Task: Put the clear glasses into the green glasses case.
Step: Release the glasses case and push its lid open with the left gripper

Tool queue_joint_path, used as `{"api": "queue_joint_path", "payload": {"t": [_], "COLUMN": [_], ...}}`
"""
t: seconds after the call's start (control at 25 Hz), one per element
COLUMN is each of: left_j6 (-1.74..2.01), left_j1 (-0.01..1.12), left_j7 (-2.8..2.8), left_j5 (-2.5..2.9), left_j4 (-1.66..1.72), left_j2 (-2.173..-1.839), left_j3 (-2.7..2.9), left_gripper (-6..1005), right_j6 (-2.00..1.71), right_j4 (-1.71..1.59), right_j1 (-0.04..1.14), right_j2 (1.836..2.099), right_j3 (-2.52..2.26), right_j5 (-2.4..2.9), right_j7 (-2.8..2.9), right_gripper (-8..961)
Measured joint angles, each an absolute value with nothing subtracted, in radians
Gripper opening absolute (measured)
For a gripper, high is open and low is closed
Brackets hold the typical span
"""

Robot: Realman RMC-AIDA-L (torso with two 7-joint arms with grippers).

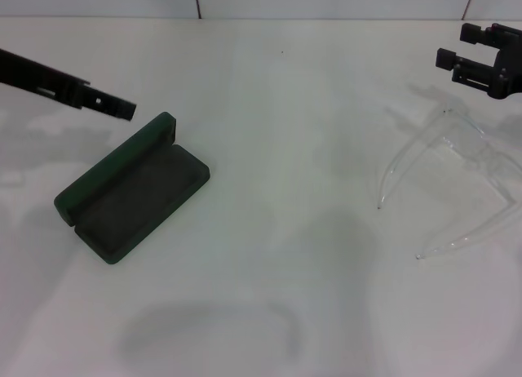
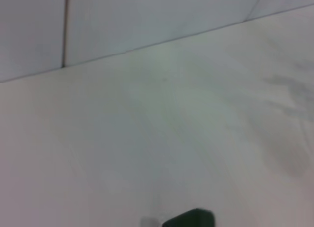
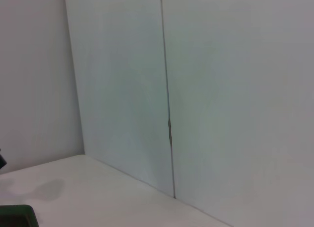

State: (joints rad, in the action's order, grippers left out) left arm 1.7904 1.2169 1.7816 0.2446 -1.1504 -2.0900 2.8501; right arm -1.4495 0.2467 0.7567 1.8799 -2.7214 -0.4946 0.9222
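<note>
The green case (image 1: 134, 193) sat open on the left of the white table (image 1: 285, 148), lid tilted up. The clear glasses (image 1: 444, 177) lay well apart on the right, arms unfolded. The right gripper (image 1: 457, 55) hovered just behind them, fingers spread, holding nothing. For the left gripper (image 1: 122, 108), near the case's lid, I couldn't tell.

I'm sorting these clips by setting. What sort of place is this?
Probably a lab test bench, not a home: a bare white table backed by plain white wall panels, with only the green glasses case and the clear glasses laid out.
</note>
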Motion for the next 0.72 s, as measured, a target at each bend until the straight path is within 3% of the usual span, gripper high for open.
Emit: {"api": "queue_joint_path", "payload": {"t": [0.72], "left_j6": [1.695], "left_j1": [1.235], "left_j7": [1.813], "left_j5": [0.388], "left_j4": [-1.061], "left_j2": [-2.098], "left_j3": [2.850], "left_gripper": [745], "right_j6": [-1.451], "right_j4": [0.247], "right_j1": [0.765], "right_j2": [1.878], "right_j3": [-2.721], "right_j5": [-0.498], "right_j7": [0.919], "right_gripper": [623]}}
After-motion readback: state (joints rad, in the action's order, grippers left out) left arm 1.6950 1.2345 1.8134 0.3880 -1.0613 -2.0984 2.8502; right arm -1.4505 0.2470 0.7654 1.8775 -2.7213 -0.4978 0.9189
